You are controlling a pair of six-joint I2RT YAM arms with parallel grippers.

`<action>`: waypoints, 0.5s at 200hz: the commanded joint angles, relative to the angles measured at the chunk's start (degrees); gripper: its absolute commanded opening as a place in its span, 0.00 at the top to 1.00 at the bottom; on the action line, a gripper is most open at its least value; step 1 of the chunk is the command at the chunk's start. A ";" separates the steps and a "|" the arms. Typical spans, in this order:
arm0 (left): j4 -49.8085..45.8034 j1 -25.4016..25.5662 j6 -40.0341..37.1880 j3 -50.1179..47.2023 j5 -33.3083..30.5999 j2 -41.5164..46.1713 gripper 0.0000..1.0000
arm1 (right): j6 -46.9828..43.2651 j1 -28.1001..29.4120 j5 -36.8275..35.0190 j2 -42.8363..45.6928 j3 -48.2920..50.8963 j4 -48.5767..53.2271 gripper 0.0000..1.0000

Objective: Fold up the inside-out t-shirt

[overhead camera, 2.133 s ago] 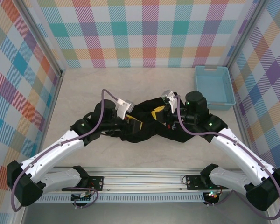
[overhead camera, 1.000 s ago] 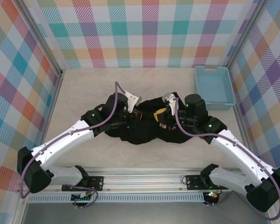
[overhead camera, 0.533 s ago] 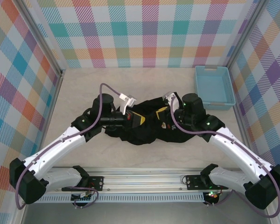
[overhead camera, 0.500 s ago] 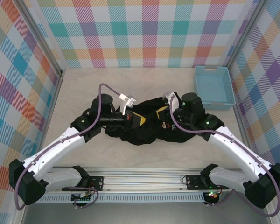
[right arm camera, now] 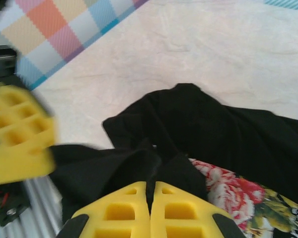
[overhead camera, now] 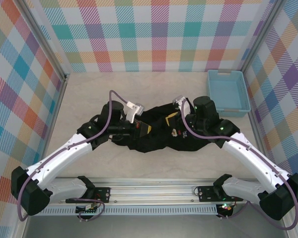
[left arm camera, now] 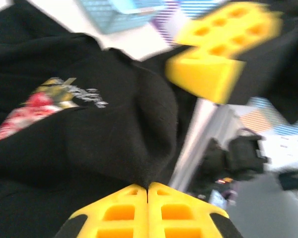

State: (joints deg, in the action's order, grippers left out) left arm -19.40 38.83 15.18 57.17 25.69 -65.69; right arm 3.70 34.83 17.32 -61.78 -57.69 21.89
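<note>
Left gripper (left arm camera: pixel 148 184): yellow fingers pressed together on a fold of the black soft-cloth t-shirt (overhead camera: pixel 159 139).
Right gripper (right arm camera: pixel 150 182): pinching bunched black cloth.
T-shirt: crumpled, left of the light-blue rectangular plastic basket (overhead camera: pixel 228 94), apart from it.
Basket: bare floor showing.

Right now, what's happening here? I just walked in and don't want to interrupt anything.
A black t-shirt lies bunched in the middle of the table. The left gripper and the right gripper are each closed on a fold of its cloth, close together. The shirt is crumpled, not yet folded. A light-blue basket sits apart at the far right.
</note>
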 commanded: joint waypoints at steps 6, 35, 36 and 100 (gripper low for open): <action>-3.37 0.85 -0.98 1.31 -12.92 0.98 0.67 | 2.06 -0.33 8.18 1.23 0.63 -4.59 1.00; -1.92 4.90 -4.01 0.85 -13.65 2.23 0.42 | 4.26 -0.38 10.11 0.26 0.90 -6.94 1.00; -1.90 5.01 -4.10 0.89 -13.92 2.23 0.41 | 4.28 -0.38 10.19 0.21 0.91 -6.94 1.00; 1.02 10.40 -8.24 3.74 -17.24 -3.20 0.18 | 5.26 -0.35 10.83 0.08 1.18 -8.29 1.00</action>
State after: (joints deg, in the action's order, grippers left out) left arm -20.75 47.24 9.28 58.70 10.33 -67.51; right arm 8.14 34.83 26.06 -61.78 -56.71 16.12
